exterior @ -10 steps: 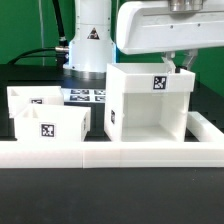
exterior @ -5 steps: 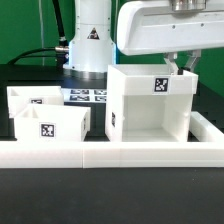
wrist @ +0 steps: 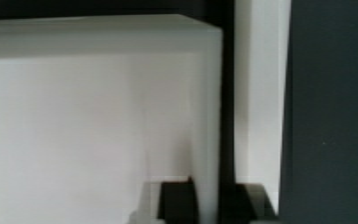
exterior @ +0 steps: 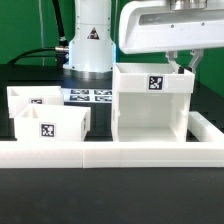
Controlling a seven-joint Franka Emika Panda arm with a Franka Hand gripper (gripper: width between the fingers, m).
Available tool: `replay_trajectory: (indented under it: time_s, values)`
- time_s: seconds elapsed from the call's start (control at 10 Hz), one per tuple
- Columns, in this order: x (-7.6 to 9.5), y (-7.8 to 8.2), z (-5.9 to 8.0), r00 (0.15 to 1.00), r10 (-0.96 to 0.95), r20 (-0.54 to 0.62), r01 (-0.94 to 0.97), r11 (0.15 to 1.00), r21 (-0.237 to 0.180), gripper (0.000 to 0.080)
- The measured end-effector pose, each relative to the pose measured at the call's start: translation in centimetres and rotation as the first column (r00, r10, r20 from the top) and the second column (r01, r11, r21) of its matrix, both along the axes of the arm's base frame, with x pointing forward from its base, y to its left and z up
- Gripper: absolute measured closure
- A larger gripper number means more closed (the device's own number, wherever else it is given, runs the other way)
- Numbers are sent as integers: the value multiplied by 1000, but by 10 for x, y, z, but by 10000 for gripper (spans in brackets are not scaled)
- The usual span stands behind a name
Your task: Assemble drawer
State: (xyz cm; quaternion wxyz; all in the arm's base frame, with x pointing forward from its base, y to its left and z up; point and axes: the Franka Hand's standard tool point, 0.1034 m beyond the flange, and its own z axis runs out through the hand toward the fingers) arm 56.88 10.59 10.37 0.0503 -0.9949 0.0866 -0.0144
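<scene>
The drawer's large white boxy housing (exterior: 150, 110) stands upright at the exterior view's right, its open front and a square tag facing the camera. My gripper (exterior: 183, 66) reaches down onto its top right corner. In the wrist view the two dark fingers (wrist: 181, 202) stand on either side of a thin white wall of the housing (wrist: 87, 110), and my gripper (wrist: 217, 200) is shut on it. Two small open-top trays (exterior: 52, 126) (exterior: 28, 98) sit side by side at the exterior view's left, apart from the housing.
A long low white rail (exterior: 110, 155) runs along the front and turns back at the right end (exterior: 208, 128). The marker board (exterior: 88, 96) lies behind the trays, in front of the arm's base (exterior: 88, 45). A green backdrop stands behind.
The housing has turned in my grip: its left side face with a tag, seen earlier, no longer shows, and its front now faces the camera squarely. The gripper shifted slightly right.
</scene>
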Motion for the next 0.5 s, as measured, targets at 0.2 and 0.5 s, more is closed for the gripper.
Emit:
replay_trajectory:
  time_s: [0.2,0.5]
  values:
    - [2,-2,-1,986,-168,3,168,986,19,761]
    - [5,-1,2,944,-329,-14,329,944,34,761]
